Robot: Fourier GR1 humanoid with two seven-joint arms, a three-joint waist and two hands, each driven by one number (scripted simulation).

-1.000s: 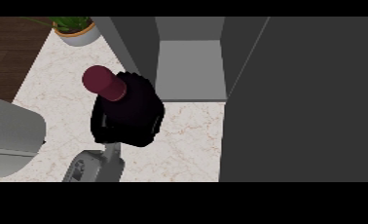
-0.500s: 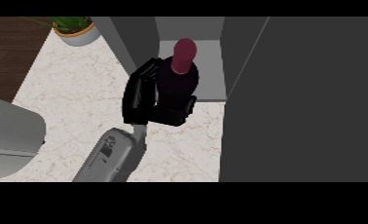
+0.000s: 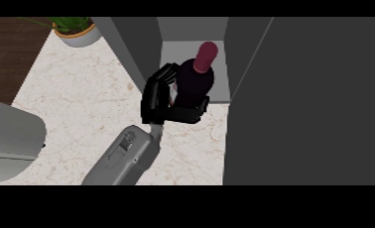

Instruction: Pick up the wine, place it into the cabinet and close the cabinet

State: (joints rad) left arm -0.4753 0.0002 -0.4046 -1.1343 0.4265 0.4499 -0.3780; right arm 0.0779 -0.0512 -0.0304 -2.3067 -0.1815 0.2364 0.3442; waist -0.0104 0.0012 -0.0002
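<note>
Views: one only, the head view, so no second view shares any part of the scene.
Position: above the worktop [image 3: 81, 93], as from the robot's head.
Direction: steeply downward and forward; the grey forearm [image 3: 121, 155] enters from the lower edge and runs up toward the middle.
Nearness: close; the forearm, the robot hand [image 3: 162, 100] and the wine [image 3: 196, 76] fill the centre.
Far edge: the potted plant [image 3: 73, 28] sits at the upper left.
Right side: the open cabinet [image 3: 194, 31] reaches the top edge, and its dark door [image 3: 307, 103] fills the right part.
Left edge: a pale grey shape [image 3: 18, 142] is cut off.
</note>
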